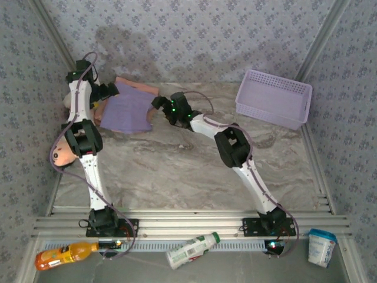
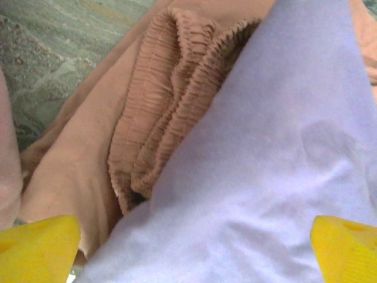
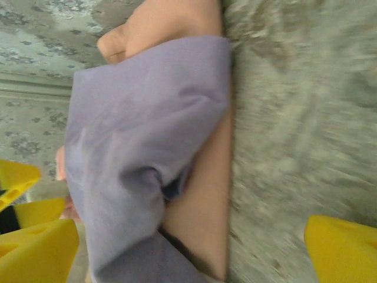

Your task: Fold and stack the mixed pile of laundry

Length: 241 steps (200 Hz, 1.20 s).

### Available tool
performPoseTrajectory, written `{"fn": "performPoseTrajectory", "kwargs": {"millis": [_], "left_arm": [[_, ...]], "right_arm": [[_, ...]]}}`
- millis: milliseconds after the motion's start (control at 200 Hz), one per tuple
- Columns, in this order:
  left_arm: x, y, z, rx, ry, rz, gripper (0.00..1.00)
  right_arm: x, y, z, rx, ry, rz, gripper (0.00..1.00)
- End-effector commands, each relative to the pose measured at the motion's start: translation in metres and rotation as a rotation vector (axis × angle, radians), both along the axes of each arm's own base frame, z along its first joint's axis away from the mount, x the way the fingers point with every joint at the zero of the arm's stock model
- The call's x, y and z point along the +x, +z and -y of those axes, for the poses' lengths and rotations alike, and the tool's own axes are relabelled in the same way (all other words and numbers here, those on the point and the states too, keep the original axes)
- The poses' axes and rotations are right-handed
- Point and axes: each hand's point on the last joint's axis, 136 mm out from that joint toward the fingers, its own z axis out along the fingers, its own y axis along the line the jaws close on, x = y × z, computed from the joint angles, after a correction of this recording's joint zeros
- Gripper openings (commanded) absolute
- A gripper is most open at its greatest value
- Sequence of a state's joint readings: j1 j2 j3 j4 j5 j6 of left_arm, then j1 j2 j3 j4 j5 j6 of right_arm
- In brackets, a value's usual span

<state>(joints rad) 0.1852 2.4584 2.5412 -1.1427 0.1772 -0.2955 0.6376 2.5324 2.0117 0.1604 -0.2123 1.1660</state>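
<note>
Both stand wide: the left pincer over the lavender soft shirt, the right pincer at its edge. That shirt lies on the salmon-pink gathered-waist shorts, upper left of the marbled surface. Stacking looks nearly done; squaring the edges seems next.

grey-blue walls with a small repeating floral print enclose a marbled grey-beige worktop on three sides. ribbed metal rails run along its near edge. soft, even light, faint shadows.
</note>
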Motion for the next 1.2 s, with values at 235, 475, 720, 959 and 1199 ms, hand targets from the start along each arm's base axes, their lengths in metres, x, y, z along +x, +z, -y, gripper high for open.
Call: {"fn": "performPoseTrajectory", "kwargs": {"millis": [235,475,720,959,1199], "left_arm": [[-0.027,0.059,0.07,-0.051,-0.106,0.094,1.0],[-0.017,0.062,0.143,-0.188,-0.134,0.191,0.23],[0.014,0.024,0.176,-0.323,-0.049,0.173,0.0],[0.029,-0.041,0.179,-0.33,0.03,0.117,0.0],[0.027,-0.094,0.194,-0.318,0.027,0.037,0.01]], "right_arm": [[-0.059,0.055,0.09,-0.224,0.081,0.052,1.0],[-0.134,0.067,0.179,-0.452,0.153,-0.023,1.0],[-0.19,0.065,0.261,-0.526,0.055,-0.075,1.0],[-0.202,0.062,0.342,-0.624,-0.099,-0.074,1.0],[-0.204,0.039,0.438,-0.793,-0.261,-0.067,1.0]]}}
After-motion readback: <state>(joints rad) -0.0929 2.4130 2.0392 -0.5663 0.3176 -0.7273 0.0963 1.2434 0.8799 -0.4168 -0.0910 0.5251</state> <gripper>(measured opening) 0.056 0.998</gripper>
